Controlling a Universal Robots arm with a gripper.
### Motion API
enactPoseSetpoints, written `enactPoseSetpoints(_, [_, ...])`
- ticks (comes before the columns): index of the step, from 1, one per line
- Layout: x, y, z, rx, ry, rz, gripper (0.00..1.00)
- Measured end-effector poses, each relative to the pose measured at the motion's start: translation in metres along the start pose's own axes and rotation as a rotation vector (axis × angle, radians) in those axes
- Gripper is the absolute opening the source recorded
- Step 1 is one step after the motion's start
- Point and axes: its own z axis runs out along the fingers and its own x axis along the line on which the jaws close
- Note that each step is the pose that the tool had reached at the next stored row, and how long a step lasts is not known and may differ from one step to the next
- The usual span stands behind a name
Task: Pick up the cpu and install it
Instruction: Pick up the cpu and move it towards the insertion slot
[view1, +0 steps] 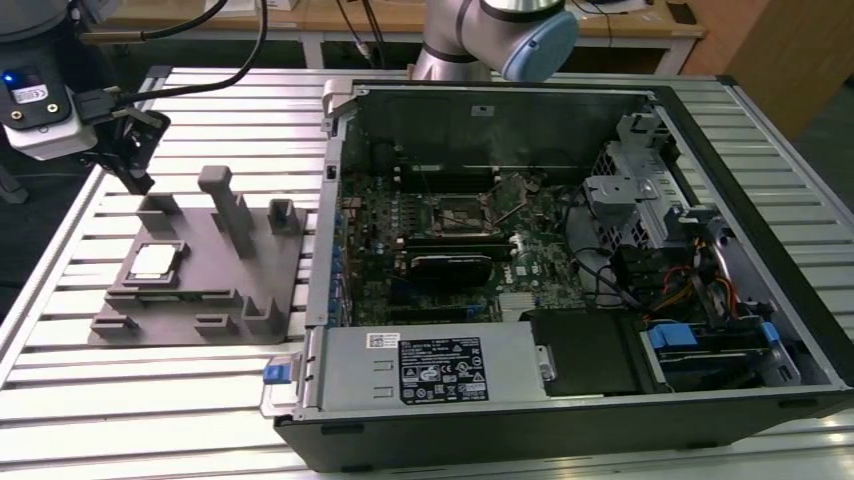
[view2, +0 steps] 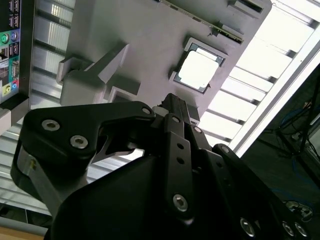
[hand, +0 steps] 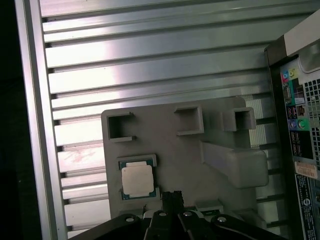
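Fingers (hand: 172, 199) look pressed together and empty, hovering over the grey fixture (view1: 200, 290) just beside the cpu (hand: 137, 180), which lies flat in its pocket on the bench (view1: 134, 400). Descending shut, they could strike its lid or knock it askew.

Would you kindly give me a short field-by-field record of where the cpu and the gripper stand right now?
cpu: lies flat in a recess of the grey fixture plate, not held
gripper: shut, empty, raised close beside the cpu
socket: inside the open computer case, apart from the plate
installed: no
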Motion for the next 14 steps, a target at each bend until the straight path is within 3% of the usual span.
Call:
enactPoseSetpoints(7, [0.0004, -0.0005, 0.0024, -0.0004, -0.0001, 0.000, 0.11])
enactPoseSetpoints(14, [0.0031, -0.0021, 0.0099, -0.0004, -0.0002, 0.000, 0.11])
